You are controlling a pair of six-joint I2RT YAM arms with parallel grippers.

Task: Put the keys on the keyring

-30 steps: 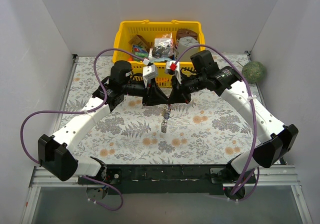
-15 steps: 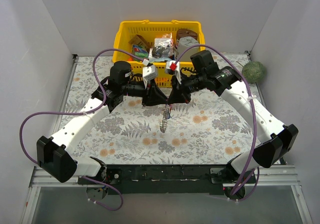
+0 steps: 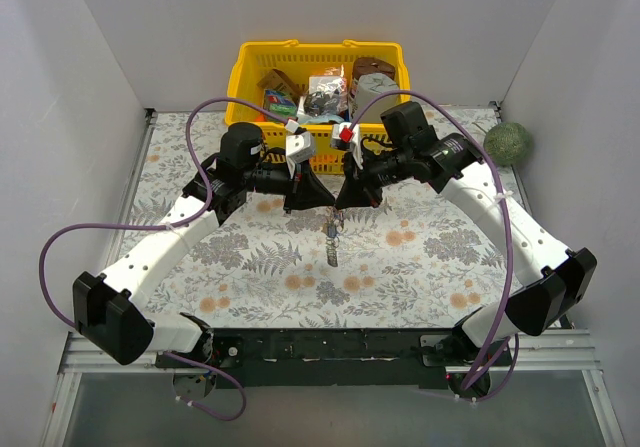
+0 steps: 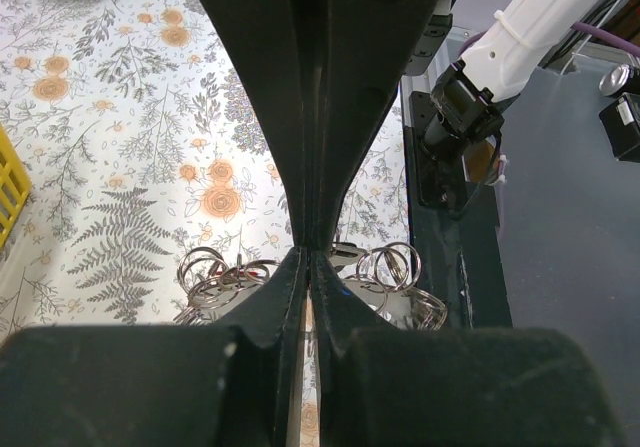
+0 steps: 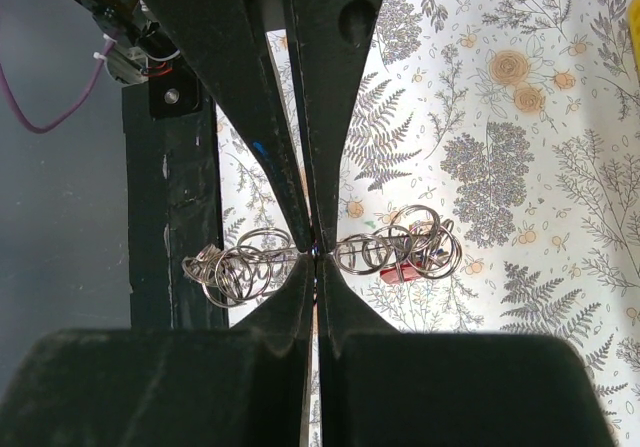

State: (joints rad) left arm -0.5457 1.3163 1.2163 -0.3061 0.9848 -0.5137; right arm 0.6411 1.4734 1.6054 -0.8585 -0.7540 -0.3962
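The right gripper (image 5: 315, 252) and left gripper (image 4: 305, 257) are both pinched shut on the keyring (image 5: 245, 267), which dangles between them over the table (image 3: 420, 257). The left's bite seems thin, so pulling apart could drop it.

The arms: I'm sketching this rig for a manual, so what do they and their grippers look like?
Both the left arm and right arm have white links, black joints and looping purple cables. The left gripper and right gripper have black tapering fingers.

keyring (image 3: 331, 242): chain of linked silver wire loops | hanging | 1 red tab (image 5: 398, 273) among loops
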